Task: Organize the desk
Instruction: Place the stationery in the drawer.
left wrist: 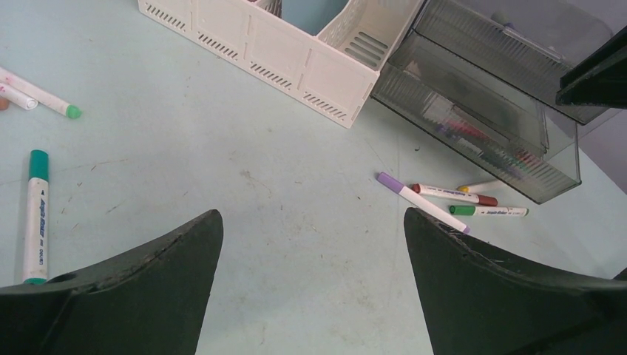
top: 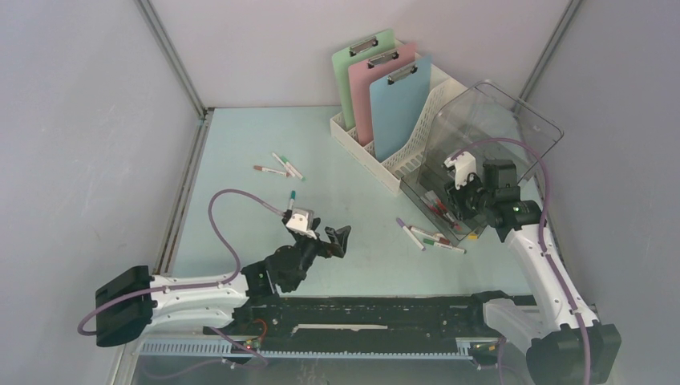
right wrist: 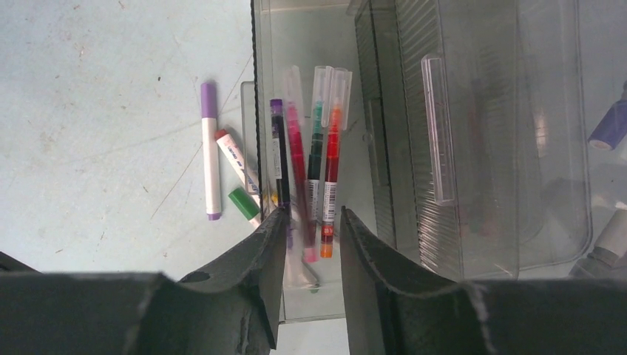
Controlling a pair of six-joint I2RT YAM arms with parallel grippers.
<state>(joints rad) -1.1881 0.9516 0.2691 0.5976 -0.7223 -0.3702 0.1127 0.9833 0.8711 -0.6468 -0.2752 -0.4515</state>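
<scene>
I am hanging my right gripper (right wrist: 312, 216) over the clear box (right wrist: 255, 89), jaws parted only a little and pinching nothing that I can make out. Four pens (right wrist: 318, 148) are lying in the box just under my fingertips. My left gripper (left wrist: 312, 214) is hovering spread wide and empty above the desk (top: 240, 144), which is lying under everything. A few markers (right wrist: 213, 148) are resting just outside the box wall. The danger, as I am judging it, is a fingertip catching the pink pen (right wrist: 299, 155) on the way up and flicking it out, or my arm nudging the box onto those markers.
</scene>
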